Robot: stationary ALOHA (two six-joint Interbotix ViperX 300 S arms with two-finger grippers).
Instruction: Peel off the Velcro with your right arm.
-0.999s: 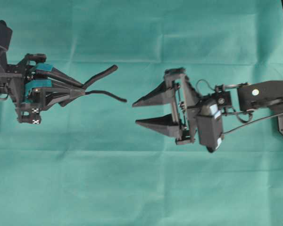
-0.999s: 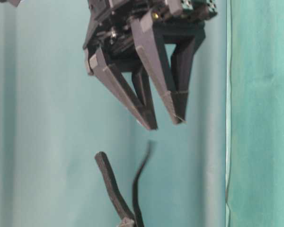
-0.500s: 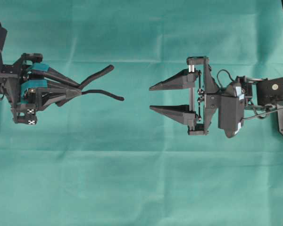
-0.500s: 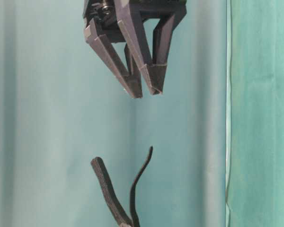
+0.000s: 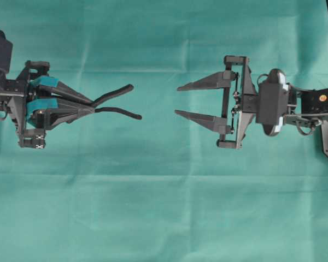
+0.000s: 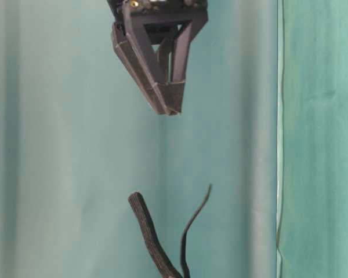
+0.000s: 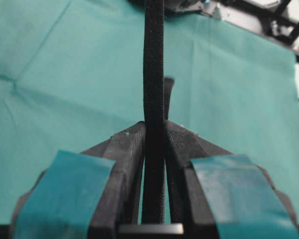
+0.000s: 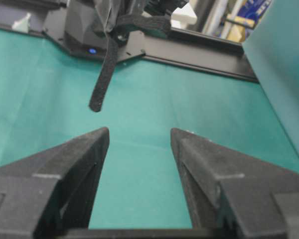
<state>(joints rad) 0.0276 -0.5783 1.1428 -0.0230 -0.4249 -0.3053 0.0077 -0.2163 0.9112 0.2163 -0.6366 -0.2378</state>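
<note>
the velcro (image 5: 116, 101) hangs in the air above the green cloth (image 5: 164, 207), pinched at one end by the left gripper (image 5: 93, 105), whose teal-patched fingers (image 7: 139, 149) are closed tight on it. its free end is split into two layers that fork apart toward the middle of the overhead view, the thicker one angled up, the thinner one curving away. in the table-level view the two layers stand apart like a v. the right gripper (image 5: 176, 100) faces the strap from the right, well apart from it, its plain black fingers (image 8: 84, 149) spread with nothing between them. the right arm (image 5: 317, 103) reaches in from the right edge.
</note>
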